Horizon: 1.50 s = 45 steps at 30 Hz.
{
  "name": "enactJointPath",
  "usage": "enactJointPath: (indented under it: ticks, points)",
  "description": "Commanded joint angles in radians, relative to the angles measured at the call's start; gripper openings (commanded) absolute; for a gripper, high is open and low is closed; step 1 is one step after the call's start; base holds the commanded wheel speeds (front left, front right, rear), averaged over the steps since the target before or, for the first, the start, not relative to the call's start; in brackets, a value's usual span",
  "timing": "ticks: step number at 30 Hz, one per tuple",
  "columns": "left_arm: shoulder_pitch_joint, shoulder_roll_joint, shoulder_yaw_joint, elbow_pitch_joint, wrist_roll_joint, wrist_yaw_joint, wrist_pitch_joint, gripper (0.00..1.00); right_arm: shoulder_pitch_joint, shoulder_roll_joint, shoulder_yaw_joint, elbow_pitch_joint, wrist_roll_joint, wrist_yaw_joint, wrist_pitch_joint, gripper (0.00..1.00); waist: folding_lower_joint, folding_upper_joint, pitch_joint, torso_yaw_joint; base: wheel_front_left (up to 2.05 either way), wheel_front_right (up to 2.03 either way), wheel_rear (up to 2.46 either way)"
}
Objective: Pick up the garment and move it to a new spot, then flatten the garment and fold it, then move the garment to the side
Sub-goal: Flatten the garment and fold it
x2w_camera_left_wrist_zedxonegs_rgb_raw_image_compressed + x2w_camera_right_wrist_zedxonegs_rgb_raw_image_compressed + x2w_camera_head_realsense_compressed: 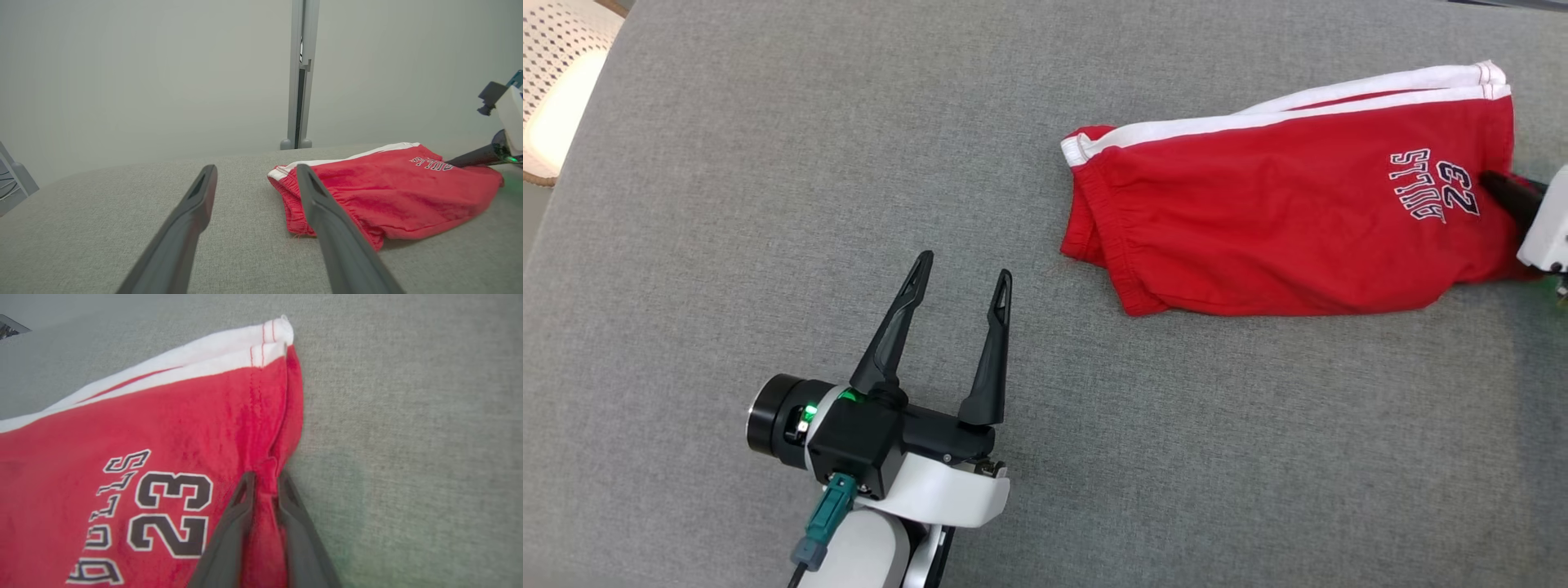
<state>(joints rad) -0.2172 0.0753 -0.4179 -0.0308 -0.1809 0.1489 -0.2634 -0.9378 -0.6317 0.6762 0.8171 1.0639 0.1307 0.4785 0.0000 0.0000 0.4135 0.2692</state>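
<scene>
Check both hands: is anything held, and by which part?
The right hand pinches the red fabric shorts with white side stripes at the leg hem, beside the 23 print. The left hand is open, holding nothing.

Head camera: we look steeply down on the grey surface [768, 204], red shorts [1298, 229] at three o'clock. Left wrist camera: we sit low, skimming that surface toward a pale wall [143, 73], the same shorts at four o'clock. Right wrist camera: we hang close over the shorts' hem corner, printed number [171, 514] at eight o'clock.
</scene>
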Motion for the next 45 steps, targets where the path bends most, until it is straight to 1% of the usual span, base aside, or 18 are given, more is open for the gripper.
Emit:
enactJointPath:
  ticks: [1,7,10,14,19,23,24,25,30,33,38,43,45]
  points:
    - [0.007,-0.005,0.017,0.004,0.012,-0.012,-0.001,1.0,0.055,-0.003,0.007,-0.025,0.008,0.0,-0.008,0.0,0.0,0.0,-0.004,-0.013,0.0,0.0,0.0]
    - [0.023,-0.009,0.045,0.01,0.024,-0.035,-0.001,1.0,0.088,-0.072,-0.043,-0.114,0.028,-0.001,-0.072,0.0,0.0,0.0,-0.019,-0.064,0.0,0.0,0.0]
    - [0.025,-0.011,0.054,0.018,0.029,-0.05,-0.001,1.0,0.11,-0.115,-0.071,-0.158,0.04,-0.001,-0.083,0.0,0.0,0.0,-0.027,-0.093,0.0,0.0,0.0]
    - [0.027,-0.013,0.061,0.023,0.035,-0.062,-0.001,1.0,0.13,-0.18,-0.095,-0.218,0.027,-0.001,-0.057,0.0,0.0,0.0,-0.037,-0.125,0.0,0.0,0.0]
    - [0.039,-0.016,0.065,0.036,0.038,-0.077,-0.001,1.0,0.119,-0.199,-0.099,-0.333,0.001,0.0,-0.002,0.0,0.0,0.0,-0.057,-0.154,0.0,0.0,0.0]
    - [0.046,-0.018,0.067,0.049,0.04,-0.079,-0.001,1.0,0.088,-0.158,-0.088,-0.426,-0.04,0.0,0.043,0.0,0.0,0.0,-0.086,-0.173,0.0,0.0,0.0]
    - [0.046,-0.019,0.066,0.051,0.04,-0.082,-0.001,1.0,0.078,-0.145,-0.085,-0.443,-0.051,0.0,0.053,0.0,0.0,0.0,-0.091,-0.175,0.0,0.0,0.0]
    - [0.046,-0.019,0.066,0.051,0.04,-0.082,-0.001,1.0,0.078,-0.145,-0.085,-0.443,-0.051,0.0,0.053,0.0,0.0,0.0,-0.091,-0.175,0.0,0.0,0.0]
    - [0.04,-0.021,0.055,0.061,0.035,-0.086,-0.001,1.0,0.024,-0.034,-0.06,-0.497,-0.102,0.0,0.114,0.0,0.0,0.0,-0.108,-0.171,0.0,0.0,0.0]
    - [0.038,-0.022,0.043,0.065,0.023,-0.089,-0.001,1.0,0.003,0.033,-0.038,-0.5,-0.121,0.0,0.144,0.0,0.0,0.0,-0.109,-0.15,0.0,0.0,0.0]
    - [0.035,-0.023,0.023,0.071,0.001,-0.084,-0.001,1.0,-0.019,0.117,0.009,-0.48,-0.154,0.0,0.162,0.0,0.0,0.0,-0.106,-0.106,0.0,0.0,0.0]
    - [0.025,-0.023,-0.004,0.074,-0.024,-0.077,-0.001,1.0,-0.033,0.184,0.056,-0.405,-0.182,0.0,0.155,0.0,0.0,0.0,-0.1,-0.07,0.0,0.0,0.0]
    - [0.023,-0.023,-0.013,0.075,-0.03,-0.075,-0.001,1.0,-0.031,0.216,0.071,-0.377,-0.172,0.0,0.152,0.0,0.0,0.0,-0.098,-0.06,0.0,0.0,0.0]
